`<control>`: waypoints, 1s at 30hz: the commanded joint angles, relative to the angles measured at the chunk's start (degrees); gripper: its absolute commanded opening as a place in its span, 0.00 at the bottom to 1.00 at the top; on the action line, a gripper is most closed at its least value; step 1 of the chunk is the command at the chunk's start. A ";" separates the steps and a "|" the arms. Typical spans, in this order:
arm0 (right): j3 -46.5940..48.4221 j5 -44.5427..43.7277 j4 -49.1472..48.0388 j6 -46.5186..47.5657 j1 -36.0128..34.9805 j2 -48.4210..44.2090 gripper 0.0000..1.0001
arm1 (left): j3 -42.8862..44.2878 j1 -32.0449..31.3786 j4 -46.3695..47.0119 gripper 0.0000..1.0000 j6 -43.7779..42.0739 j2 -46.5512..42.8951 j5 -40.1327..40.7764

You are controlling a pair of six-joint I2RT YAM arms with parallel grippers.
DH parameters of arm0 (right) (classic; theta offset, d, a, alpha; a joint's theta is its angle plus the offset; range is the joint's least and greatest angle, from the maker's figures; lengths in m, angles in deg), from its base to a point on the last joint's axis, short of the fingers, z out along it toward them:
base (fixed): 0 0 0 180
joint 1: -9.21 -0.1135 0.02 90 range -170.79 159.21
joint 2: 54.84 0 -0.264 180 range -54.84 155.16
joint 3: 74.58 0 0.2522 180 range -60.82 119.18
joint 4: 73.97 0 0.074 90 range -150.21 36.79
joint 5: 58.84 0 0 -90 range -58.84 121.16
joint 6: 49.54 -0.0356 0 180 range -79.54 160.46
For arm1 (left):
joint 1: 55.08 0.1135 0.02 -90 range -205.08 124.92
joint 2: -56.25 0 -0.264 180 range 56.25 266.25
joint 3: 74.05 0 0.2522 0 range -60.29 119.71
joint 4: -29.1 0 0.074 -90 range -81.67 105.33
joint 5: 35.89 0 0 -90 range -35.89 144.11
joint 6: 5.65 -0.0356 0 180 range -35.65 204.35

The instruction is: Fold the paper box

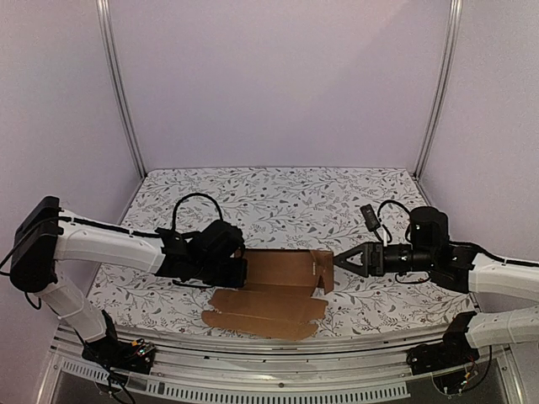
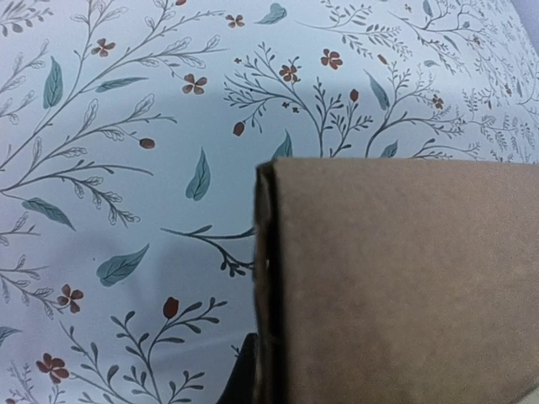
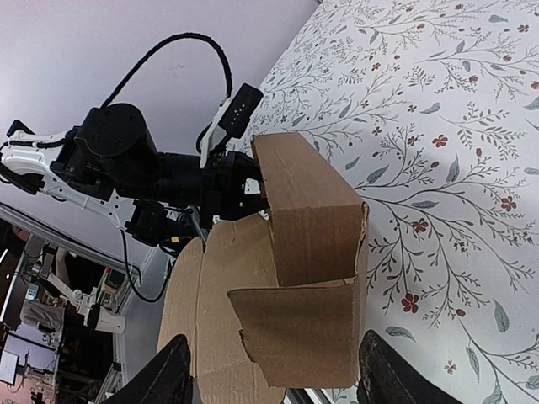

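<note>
A: Left claw (image 1: 238, 268) is clamped on the left end of the box (image 1: 282, 278), pinning a raised wall. The right claw (image 1: 344, 262) stands partly open at the box's right end, its fingers (image 3: 173, 370) straddling the end flap, holding nothing.

B: And the box itself?

A: Near the front of the floral surface (image 1: 278, 194), between the arms. It is half-formed: walls up, a flat panel lying toward the near edge.

B: So which step?

A: Forming the right end, by my reading. Next, the right claw likely must push that flap inward while the left steadies.
</note>
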 commanded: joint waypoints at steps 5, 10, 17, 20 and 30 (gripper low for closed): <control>1.81 1.79 0.16 1.61 0.20 4.23 0.58 | 2.03 -0.53 1.36 0.00 -0.10 -1.56 -1.39; 5.00 3.08 1.93 3.58 0.18 7.89 0.52 | 3.43 -0.56 0.43 0.00 -0.47 -0.98 -0.63; 11.23 1.17 6.76 6.07 -1.09 12.49 0.46 | 7.17 -0.63 -4.25 0.00 -0.60 0.67 2.19; 14.40 -2.23 10.57 7.75 -2.35 14.17 0.46 | 8.77 -0.61 -6.03 0.00 -0.80 1.27 3.29; 26.63 -17.88 24.29 11.95 -8.46 23.47 0.45 | 15.19 -0.69 -14.11 0.00 -1.50 4.40 8.01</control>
